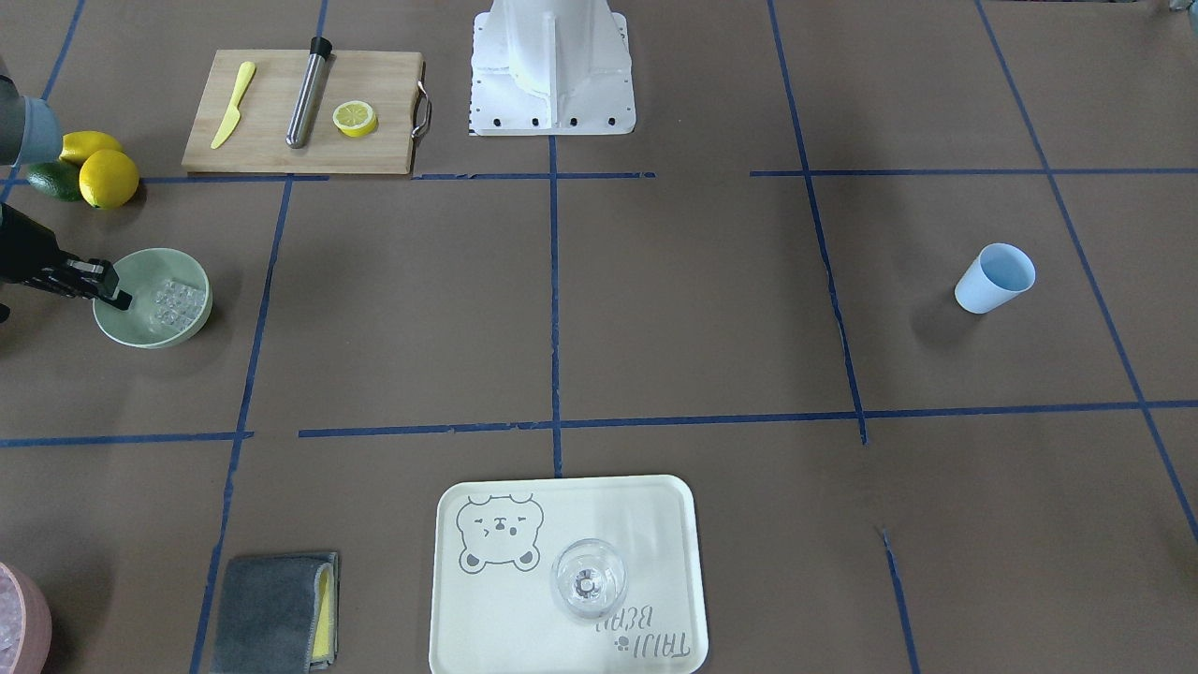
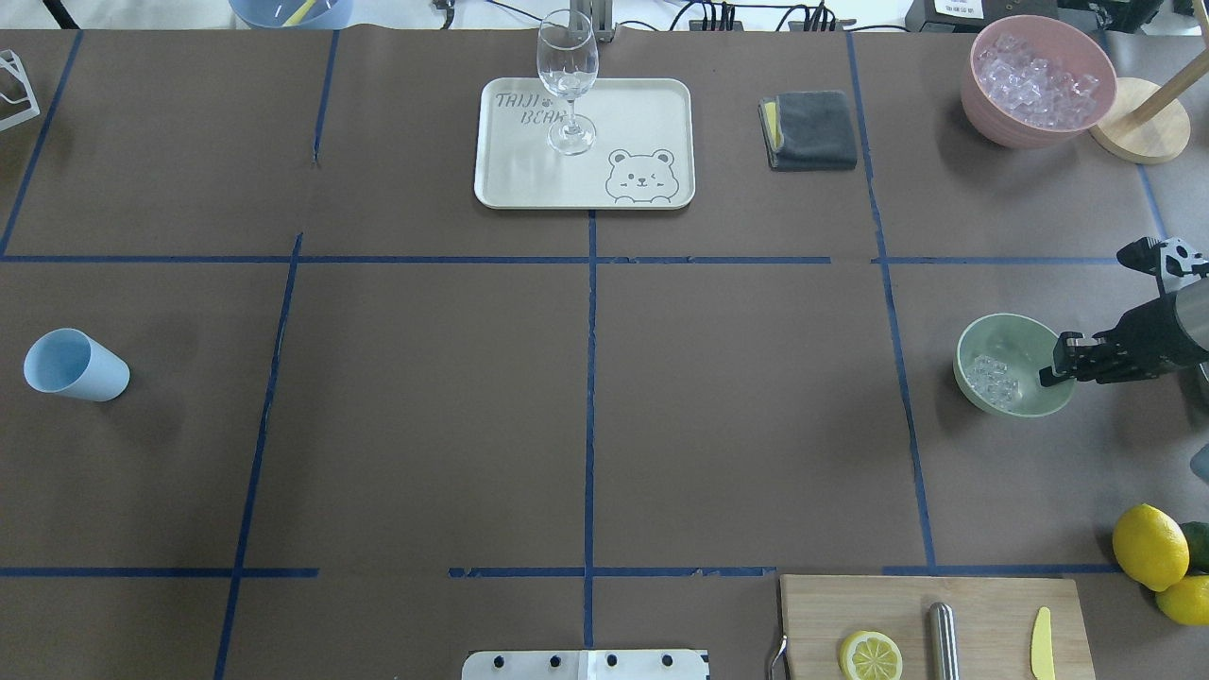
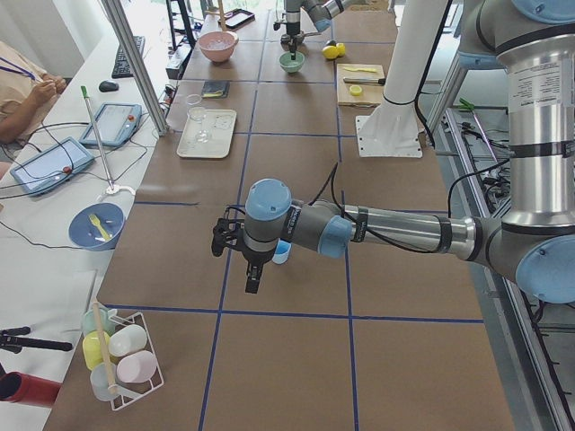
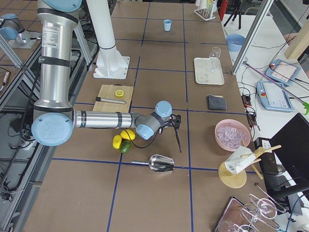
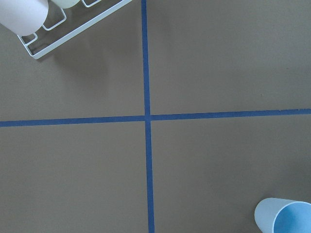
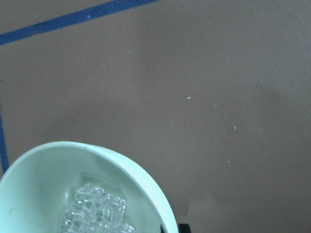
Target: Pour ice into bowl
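The pale mint-green bowl (image 2: 1030,342) stands at the table's right side, with a handful of clear ice cubes (image 2: 997,379) lying inside it. It shows in the front-facing view (image 1: 140,323) with the ice (image 1: 176,301), and in the right wrist view (image 6: 146,189) with the ice (image 6: 95,213). My right gripper (image 2: 1056,364) holds the bowl's right rim, nearly shut; it also shows in the front-facing view (image 1: 110,285). My left gripper (image 3: 243,260) shows only in the exterior left view, above the light blue cup (image 2: 76,365); it is open.
A pink container of ice (image 2: 1039,80) stands at the back right. A metal scoop (image 4: 161,163) lies on the table near the lemons (image 2: 1148,546). A cutting board (image 2: 930,604), a tray (image 2: 642,113) with a wine glass (image 2: 567,85), and a grey cloth (image 2: 808,130) are also there.
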Controlling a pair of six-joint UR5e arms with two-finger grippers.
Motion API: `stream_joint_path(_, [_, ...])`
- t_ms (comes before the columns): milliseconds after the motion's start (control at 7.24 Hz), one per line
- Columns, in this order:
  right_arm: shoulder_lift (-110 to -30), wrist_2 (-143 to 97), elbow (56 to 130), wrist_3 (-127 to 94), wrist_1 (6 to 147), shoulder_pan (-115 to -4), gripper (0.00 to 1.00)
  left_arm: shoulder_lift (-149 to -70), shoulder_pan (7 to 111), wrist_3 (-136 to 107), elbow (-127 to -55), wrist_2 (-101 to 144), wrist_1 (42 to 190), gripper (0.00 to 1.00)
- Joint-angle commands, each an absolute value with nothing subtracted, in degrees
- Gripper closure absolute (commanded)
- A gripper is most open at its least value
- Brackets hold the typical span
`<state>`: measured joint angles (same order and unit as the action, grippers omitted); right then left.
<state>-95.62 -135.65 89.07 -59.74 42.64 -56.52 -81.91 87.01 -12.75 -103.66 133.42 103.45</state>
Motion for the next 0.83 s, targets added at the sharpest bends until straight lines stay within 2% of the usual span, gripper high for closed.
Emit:
stream_joint_path(0, [-95.8,-135.61,89.21,-59.68,41.84,-56.07,0.0,-81.91,87.01,-12.74,-103.71,133.42,103.45,0.0])
stream_joint_path(276, [-95.89,-135.53,90.08,-59.5,41.31,-56.42,0.0,-81.91,87.01,-12.74,-103.8,133.42,103.54,0.0])
stream_joint_path(414, [-96.85,-135.7,93.13,-59.33,41.83,-58.34,0.0,-81.91,87.01,-12.66,-103.62,133.24,103.54,0.0])
stream_joint_path(690, [-97.82,-139.8,93.6,-58.71,42.1,-66.58,0.0,-80.69,87.27,-12.48,-103.01,132.89,105.63,0.0])
